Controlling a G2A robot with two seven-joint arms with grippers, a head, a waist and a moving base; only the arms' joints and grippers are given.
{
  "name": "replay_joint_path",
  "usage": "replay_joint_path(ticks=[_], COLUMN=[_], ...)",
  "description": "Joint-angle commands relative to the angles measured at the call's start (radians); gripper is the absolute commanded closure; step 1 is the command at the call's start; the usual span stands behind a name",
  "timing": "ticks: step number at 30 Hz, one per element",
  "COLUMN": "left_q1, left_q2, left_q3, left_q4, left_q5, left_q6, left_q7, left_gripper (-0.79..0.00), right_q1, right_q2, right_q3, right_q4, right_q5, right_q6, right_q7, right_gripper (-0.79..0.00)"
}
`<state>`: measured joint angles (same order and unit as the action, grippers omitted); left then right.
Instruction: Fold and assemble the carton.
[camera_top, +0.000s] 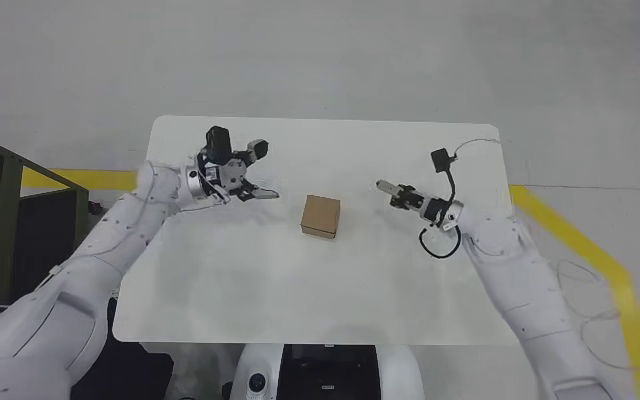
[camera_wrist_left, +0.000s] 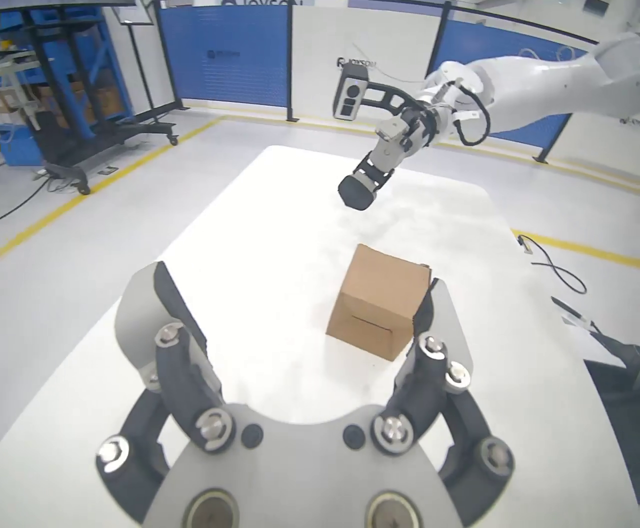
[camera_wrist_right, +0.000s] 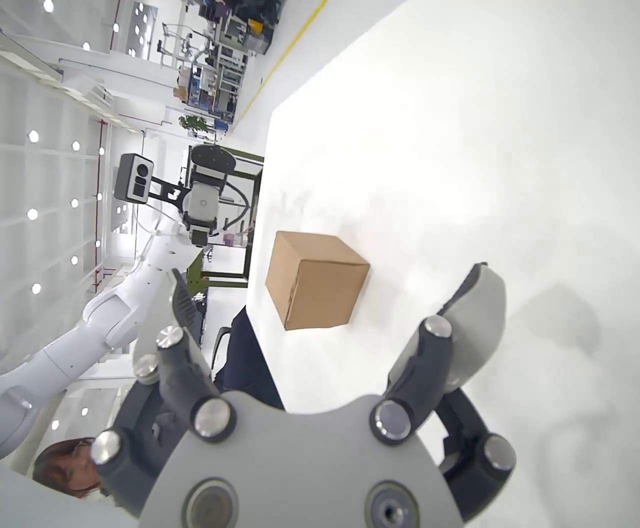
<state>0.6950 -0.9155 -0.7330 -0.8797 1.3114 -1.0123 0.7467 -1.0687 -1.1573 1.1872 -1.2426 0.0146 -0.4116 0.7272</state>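
We find the brown cardboard carton (camera_top: 321, 216) (camera_wrist_left: 382, 310) (camera_wrist_right: 315, 287), a small cube with every visible face closed, standing flat on the white rounded-corner table (camera_top: 300, 290) near the middle of the tabletop. On the side of the carton turned toward the left arm we can make out a dark slit where a flap is tucked in.

The left gripper (camera_top: 263, 171) (camera_wrist_left: 297, 287) hangs over the table on the carton's left, pointed at it and clearly apart from it in the top view. In its own wrist view one finger overlaps the carton's edge, but that is only the line of sight. Its grey and black fingers (camera_wrist_left: 172, 310) are spread wide and hold nothing.

The right gripper (camera_top: 385, 187) (camera_wrist_left: 357, 192) (camera_wrist_right: 328, 276) hangs on the carton's right, also aimed at it and with a clear gap. Its fingers (camera_wrist_right: 472, 300) are likewise spread wide with nothing between them, and the carton sits framed in the gap as the right wrist view looks at it. Seen from above, this gripper is turned on its side, so its fingers read as one narrow shape.

Beyond the table, well to the carton's right, a yellow floor line (camera_top: 560, 215) crosses the grey floor.
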Motion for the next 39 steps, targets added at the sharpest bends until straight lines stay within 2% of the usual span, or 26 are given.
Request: replay_joint_path(ticks=[1,7,13,18,31,39], left_q1=[-0.006,-0.029,-0.051,-0.042,0.045,0.054], left_q2=[0.004,0.015,0.029,0.043,0.087,0.089], left_q3=[-0.018,-0.057,-0.109,-0.158,-0.292,-0.302], left_q4=[0.021,0.060,0.066,0.035,-0.116,-0.133], left_q5=[-0.064,-0.235,-0.280,-0.303,-0.343,-0.351], left_q6=[0.000,0.000,0.005,0.001,0.022,0.025], left_q7=[-0.048,-0.203,-0.315,-0.356,-0.450,-0.467], left_gripper=[-0.785,-0.785,-0.785,-0.785,-0.785,-0.784], right_q1=[0.001,-0.014,-0.026,-0.043,-0.105,-0.105], right_q2=[0.006,0.027,0.045,0.055,0.075,0.077], right_q3=[0.028,0.111,0.187,0.234,0.322,0.326], right_q4=[-0.001,-0.049,-0.122,-0.173,-0.301,-0.307], right_q5=[-0.017,-0.068,-0.107,-0.125,-0.150,-0.153], right_q6=[-0.017,-0.008,0.042,0.072,0.129,0.139], right_q7=[-0.013,-0.045,-0.056,-0.071,-0.058,-0.041], right_gripper=[-0.785,-0.785,-0.785,-0.785,-0.785,-0.785])
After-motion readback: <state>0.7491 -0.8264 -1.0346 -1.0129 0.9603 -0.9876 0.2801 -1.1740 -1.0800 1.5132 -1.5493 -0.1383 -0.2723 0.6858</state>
